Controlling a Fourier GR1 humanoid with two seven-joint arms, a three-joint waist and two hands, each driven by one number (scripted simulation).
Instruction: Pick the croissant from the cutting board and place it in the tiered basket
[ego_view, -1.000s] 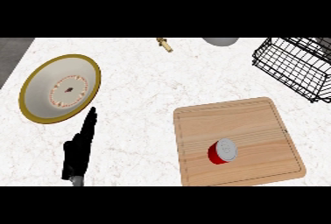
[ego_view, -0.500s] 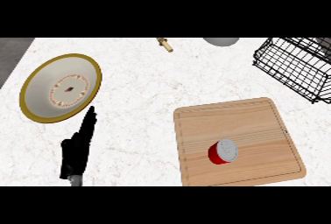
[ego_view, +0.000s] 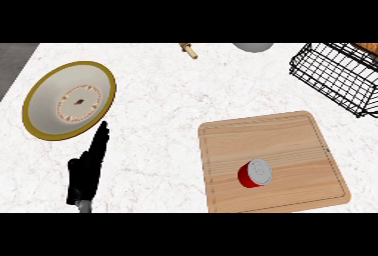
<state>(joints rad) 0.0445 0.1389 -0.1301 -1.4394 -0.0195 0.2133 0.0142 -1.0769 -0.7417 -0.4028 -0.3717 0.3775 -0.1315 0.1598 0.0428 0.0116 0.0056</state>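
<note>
Resting unchanged: left hand (ego_view: 87, 172) open | red can (ego_view: 254, 174) on cutting board (ego_view: 295, 135)

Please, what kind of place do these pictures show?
Probably a kitchen counter: a white marble-like top with a wooden cutting board, a gold-rimmed plate, and a black wire basket.

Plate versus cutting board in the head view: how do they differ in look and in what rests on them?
The plate is round, cream with a gold rim and a patterned centre; the cutting board is squarish pale wood. The plate lies at the counter's left and carries nothing; the cutting board lies at the right and carries a red can standing upright. Both rest on the marble counter.
</note>
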